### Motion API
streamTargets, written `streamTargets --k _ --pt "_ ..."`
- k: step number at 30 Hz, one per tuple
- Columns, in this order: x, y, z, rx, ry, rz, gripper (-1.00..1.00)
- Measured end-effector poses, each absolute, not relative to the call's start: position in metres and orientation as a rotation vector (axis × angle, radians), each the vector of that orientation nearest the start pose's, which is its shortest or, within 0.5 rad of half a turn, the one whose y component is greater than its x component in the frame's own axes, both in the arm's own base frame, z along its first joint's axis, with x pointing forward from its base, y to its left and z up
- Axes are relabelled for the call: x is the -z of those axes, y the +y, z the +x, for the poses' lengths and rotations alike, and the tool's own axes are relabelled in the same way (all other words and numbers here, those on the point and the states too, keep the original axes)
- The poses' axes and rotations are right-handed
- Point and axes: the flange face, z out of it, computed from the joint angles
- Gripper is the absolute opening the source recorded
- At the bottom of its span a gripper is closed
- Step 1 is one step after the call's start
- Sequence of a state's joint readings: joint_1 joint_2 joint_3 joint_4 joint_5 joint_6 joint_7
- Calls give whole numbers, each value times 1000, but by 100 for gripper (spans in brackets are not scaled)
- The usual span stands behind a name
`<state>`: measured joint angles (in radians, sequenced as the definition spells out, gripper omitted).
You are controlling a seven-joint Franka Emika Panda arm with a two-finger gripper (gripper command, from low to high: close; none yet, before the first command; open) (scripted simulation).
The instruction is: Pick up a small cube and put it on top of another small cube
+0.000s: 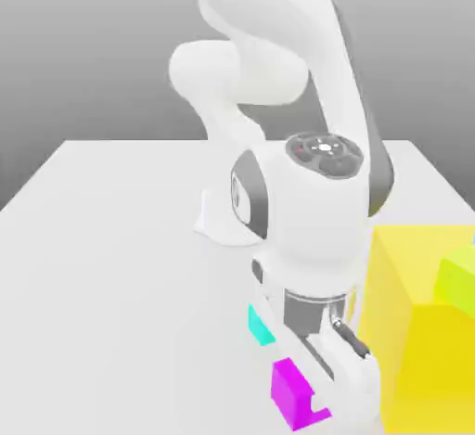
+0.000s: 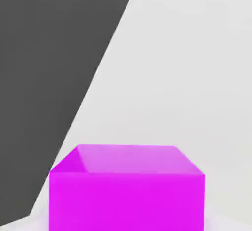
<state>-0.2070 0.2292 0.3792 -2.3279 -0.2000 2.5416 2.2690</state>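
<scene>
Exterior view: the arm bends low over the desk (image 1: 111, 238), wrist pointing down, and the end effector (image 1: 320, 396) is clenched on the magenta cube (image 1: 295, 394) at about six o'clock, near the front edge. This looks like the grasp step; next comes a lift and a carry toward three o'clock, where the lime cube (image 1: 458, 280) sits on top of the big yellow block (image 1: 417, 350). A cyan cube (image 1: 261, 325) lies just behind.

Hand view: the magenta cube (image 2: 127, 190) sits close beneath the camera, resting on the desk.
</scene>
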Motion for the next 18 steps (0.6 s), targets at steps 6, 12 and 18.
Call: streamTargets --k 6,12,18 --pt "-360 167 517 64 2591 -1777 -100" --pt "-437 252 480 8 2536 -1852 -100" --pt "-400 261 474 3 2525 -1867 100"
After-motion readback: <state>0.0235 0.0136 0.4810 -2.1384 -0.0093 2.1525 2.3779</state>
